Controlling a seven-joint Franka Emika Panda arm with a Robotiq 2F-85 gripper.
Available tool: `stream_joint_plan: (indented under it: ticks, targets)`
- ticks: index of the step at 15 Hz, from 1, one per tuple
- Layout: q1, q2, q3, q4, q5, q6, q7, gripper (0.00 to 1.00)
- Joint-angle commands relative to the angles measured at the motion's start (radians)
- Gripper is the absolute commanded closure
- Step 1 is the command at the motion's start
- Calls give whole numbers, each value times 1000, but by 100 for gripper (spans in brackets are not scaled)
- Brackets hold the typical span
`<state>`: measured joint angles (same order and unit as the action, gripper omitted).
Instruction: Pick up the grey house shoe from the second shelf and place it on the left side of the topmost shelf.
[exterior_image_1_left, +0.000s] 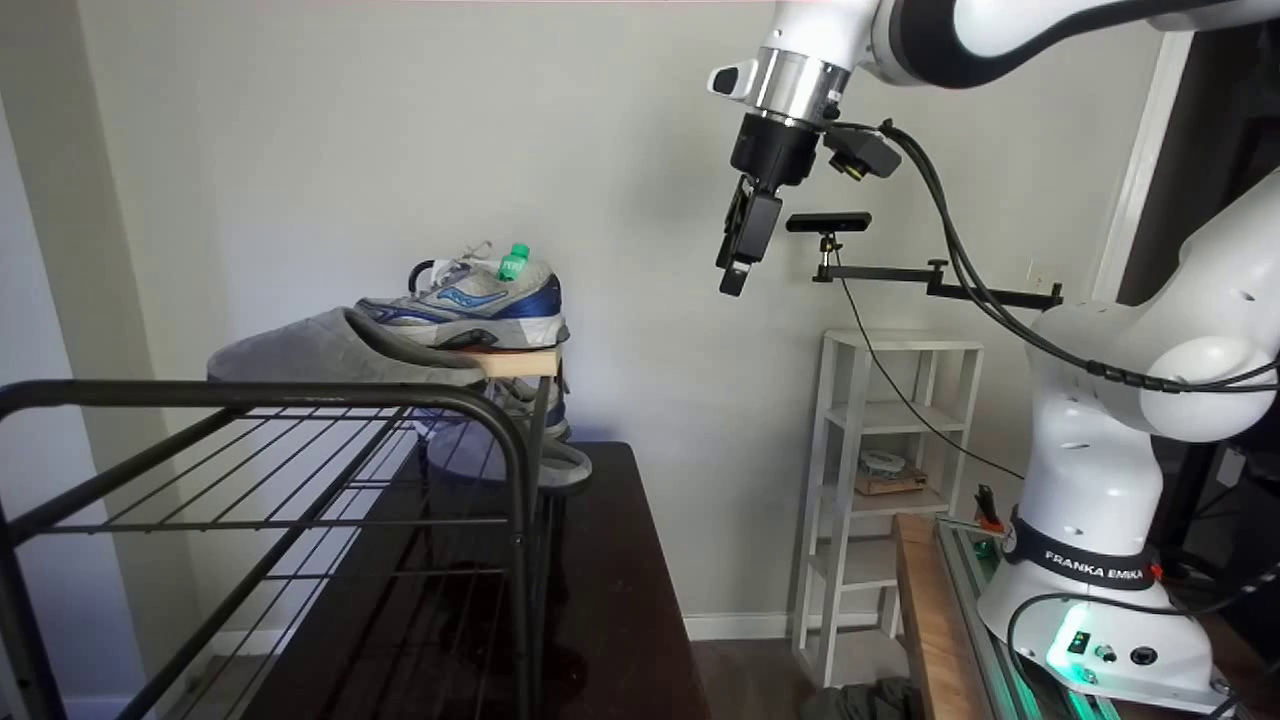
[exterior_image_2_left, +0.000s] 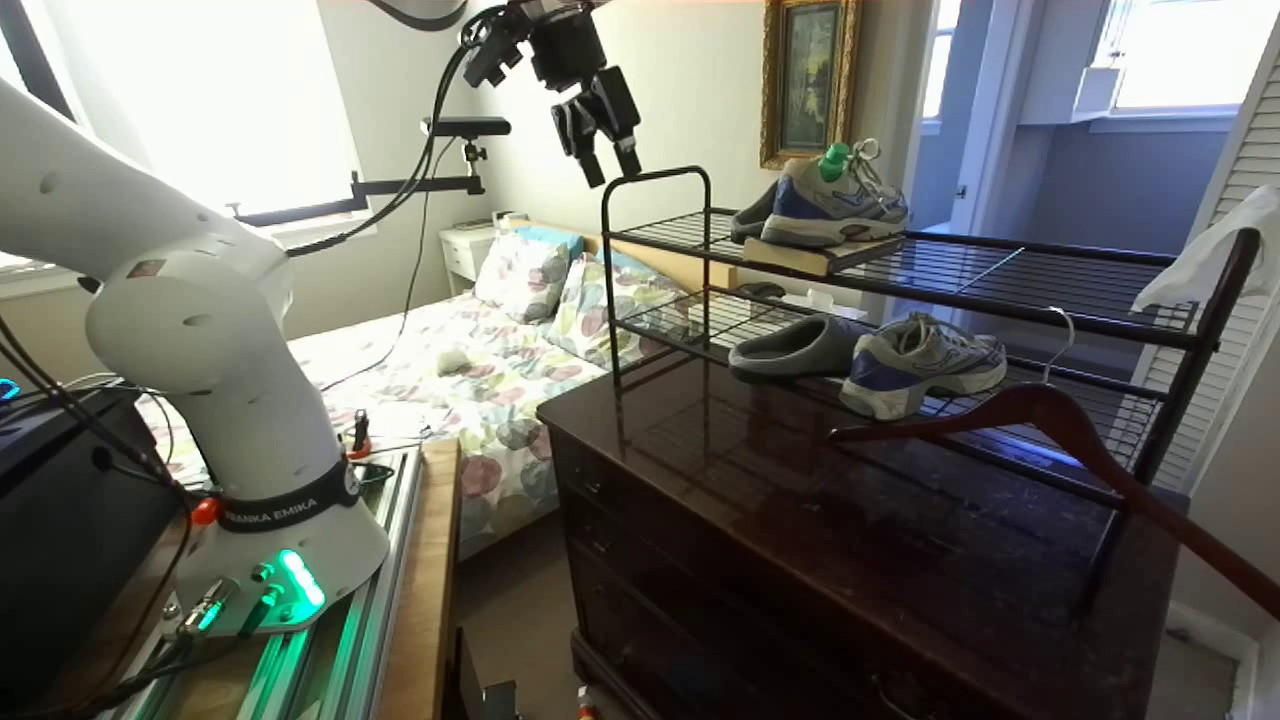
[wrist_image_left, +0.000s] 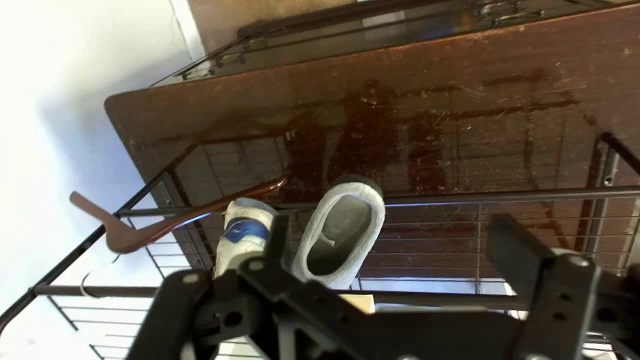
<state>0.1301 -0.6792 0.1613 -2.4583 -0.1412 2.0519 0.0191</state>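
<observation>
The grey house shoe (exterior_image_2_left: 800, 348) rests on the second shelf (exterior_image_2_left: 670, 341) of the black wire rack, beside a grey-blue sneaker (exterior_image_2_left: 920, 365). It also shows in an exterior view behind the rack (exterior_image_1_left: 565, 465). In the wrist view the shoe (wrist_image_left: 342, 235) lies with its opening up, near the left finger, which hides part of its toe end. My gripper (wrist_image_left: 392, 240) is open and empty. In an exterior view the gripper (exterior_image_2_left: 612, 168) hangs above and apart from the rack. The topmost shelf (exterior_image_2_left: 1000, 304) holds another grey slipper (exterior_image_1_left: 340, 350) and another sneaker (exterior_image_1_left: 480, 300).
The top sneaker sits on a wooden block (exterior_image_2_left: 815, 258), with a green bottle (exterior_image_2_left: 833, 162) in it. A wooden hanger (exterior_image_2_left: 1030, 400) hangs at the rack's front. A white cloth (exterior_image_2_left: 1220, 250) hangs at the rack's end. The rack stands on a dark dresser (exterior_image_2_left: 750, 470).
</observation>
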Motion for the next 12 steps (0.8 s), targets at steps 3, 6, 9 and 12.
stream_joint_plan:
  ticks: [3, 6, 9, 12]
  targets:
    - [-41, -90, -95, -210, -76, 386, -67, 0]
    - [-60, -54, -98, -189, -44, 378, -57, 0]
    - [-89, -47, -135, -213, -43, 411, -73, 0]
    - [-112, -61, -116, -235, -56, 455, -35, 0]
